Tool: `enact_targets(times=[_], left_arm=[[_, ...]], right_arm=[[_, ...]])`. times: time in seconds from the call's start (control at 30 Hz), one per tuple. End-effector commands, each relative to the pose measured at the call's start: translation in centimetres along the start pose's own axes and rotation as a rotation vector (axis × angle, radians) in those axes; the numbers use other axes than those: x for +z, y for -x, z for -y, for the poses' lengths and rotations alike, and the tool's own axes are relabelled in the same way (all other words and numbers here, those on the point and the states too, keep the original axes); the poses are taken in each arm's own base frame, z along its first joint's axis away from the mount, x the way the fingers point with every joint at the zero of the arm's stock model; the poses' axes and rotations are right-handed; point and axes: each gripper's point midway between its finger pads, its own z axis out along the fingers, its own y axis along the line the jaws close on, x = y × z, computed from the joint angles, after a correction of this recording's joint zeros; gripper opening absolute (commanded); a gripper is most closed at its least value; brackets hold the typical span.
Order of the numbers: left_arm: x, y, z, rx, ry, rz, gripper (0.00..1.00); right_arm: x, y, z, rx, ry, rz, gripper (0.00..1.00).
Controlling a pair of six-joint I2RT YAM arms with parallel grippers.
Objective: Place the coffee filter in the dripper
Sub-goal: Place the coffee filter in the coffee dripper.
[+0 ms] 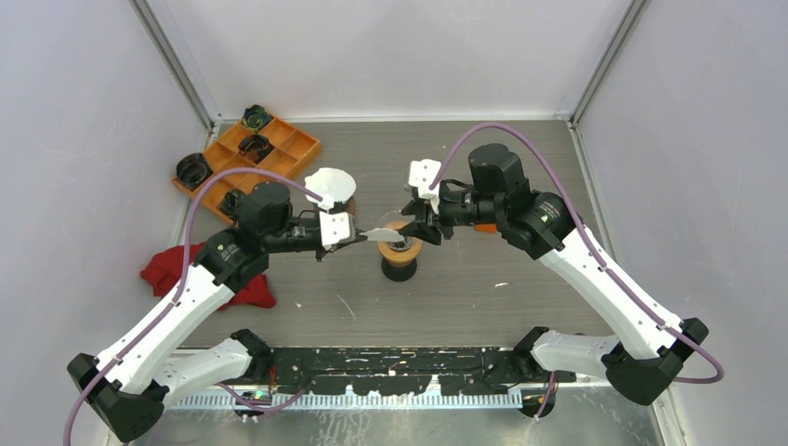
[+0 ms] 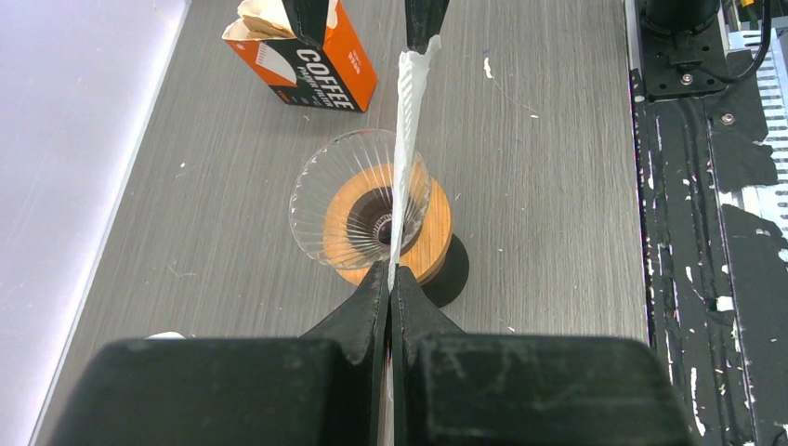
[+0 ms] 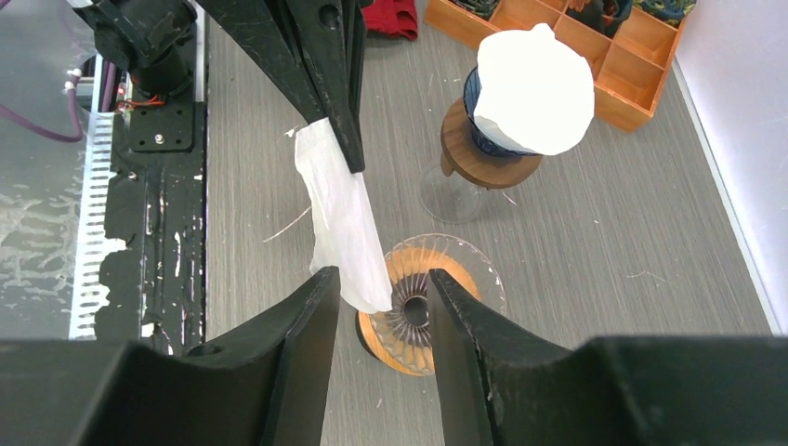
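Left jaws pinch the flat white paper filter (image 3: 344, 214) over the ribbed glass dripper (image 2: 325, 203); right jaws, spread round its free edge, should close next.

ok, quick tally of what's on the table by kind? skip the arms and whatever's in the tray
drippers: 2 (glass dripper, wood-collared dripper)
loose filters: 2 (held filter in the left tool, seated filter in the wood-collared one)
filter box: 1
orange tray: 1
red cloth: 1
total: 7
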Motion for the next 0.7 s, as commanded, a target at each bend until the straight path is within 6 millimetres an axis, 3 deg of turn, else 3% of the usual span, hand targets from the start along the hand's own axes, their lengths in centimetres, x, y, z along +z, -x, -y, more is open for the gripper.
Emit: enact_targets(times=[0.0,0.37,0.67], left_arm=[[-0.21,2.23,-0.38,0.046,0.011,0.080,0.00],[-0.01,2.16,-0.18,0.037,-0.005,0.083,0.00],[-0.12,3.03,0.50,0.035,-0.039,0.122,0.00]], right_arm=[[-0.16,1.97,-0.16,-0.051,0.015,0.073,0.46],[-0.06,2.15,-0.63,-0.056,0.042,0.089,0.46],[0.61,1.20,-0.84,-0.046,0.065,0.074,0.44]])
